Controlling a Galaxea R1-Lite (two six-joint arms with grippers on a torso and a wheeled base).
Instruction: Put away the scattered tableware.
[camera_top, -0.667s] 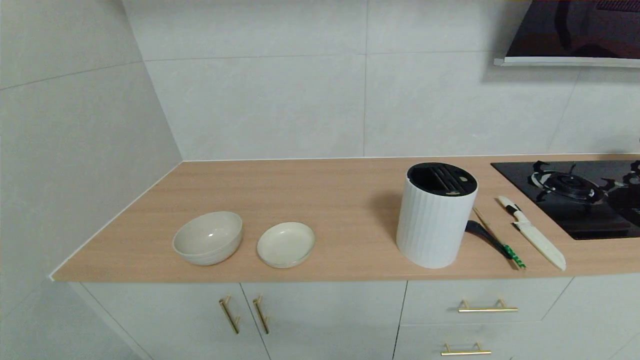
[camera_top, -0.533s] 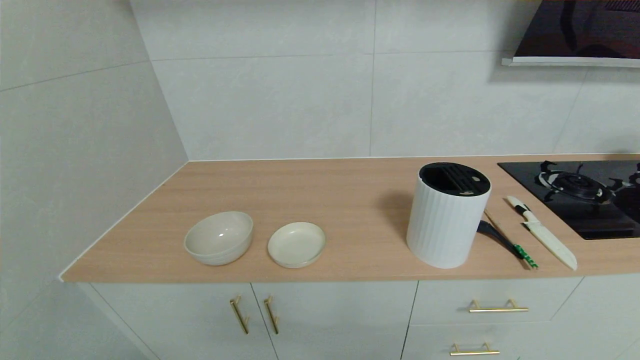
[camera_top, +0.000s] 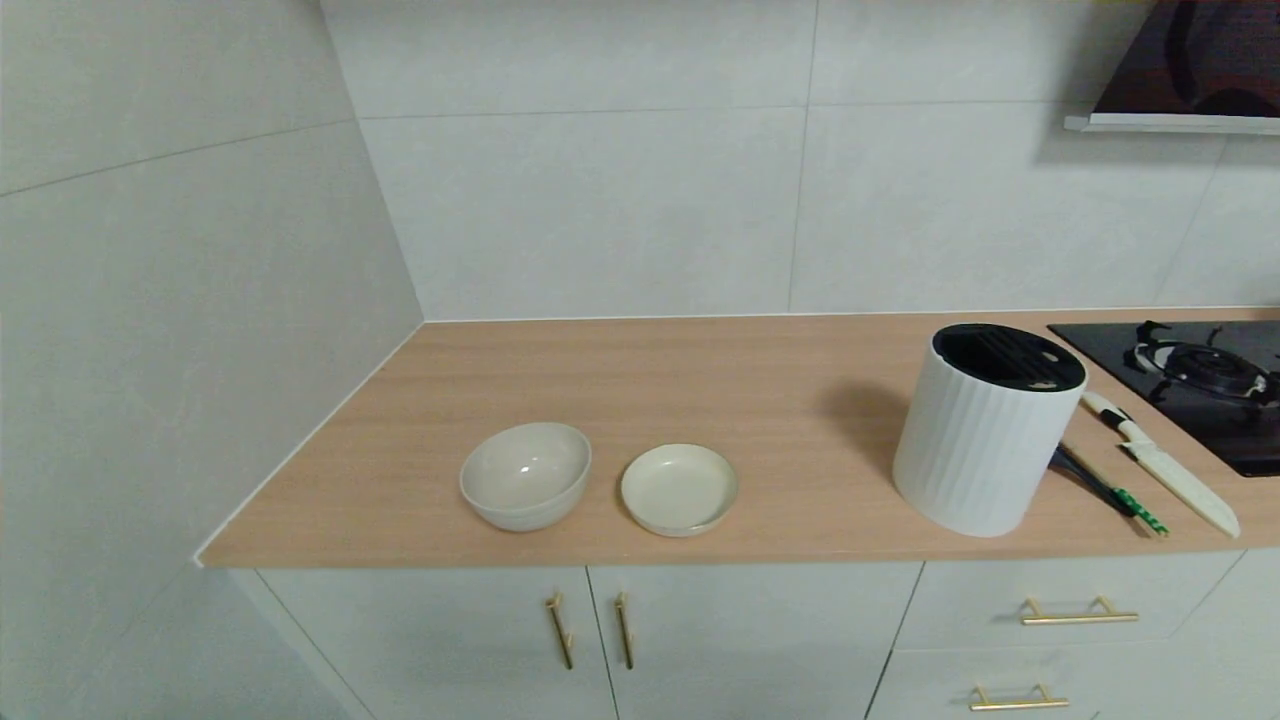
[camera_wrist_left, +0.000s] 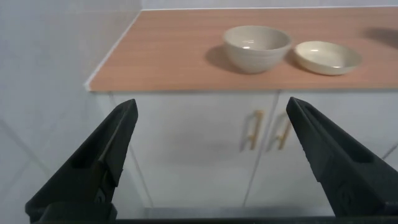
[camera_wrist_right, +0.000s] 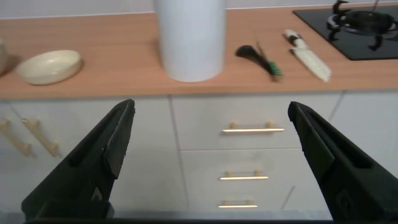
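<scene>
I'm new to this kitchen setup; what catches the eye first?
The tall white ribbed cylinder with a black slotted top stands upright on the wooden countertop, near the black gas hob. Left of it, a deep cream bowl and a shallow cream dish sit side by side near the front edge.

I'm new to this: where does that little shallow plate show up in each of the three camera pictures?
Head view: the shallow plate lies near the front edge of the counter, between the bowl and the white knife holder.
Left wrist view: the shallow plate lies just beside the bowl.
Right wrist view: the shallow plate lies apart from the white knife holder.
Shared landmark: the pair of brass door handles below it.
</scene>
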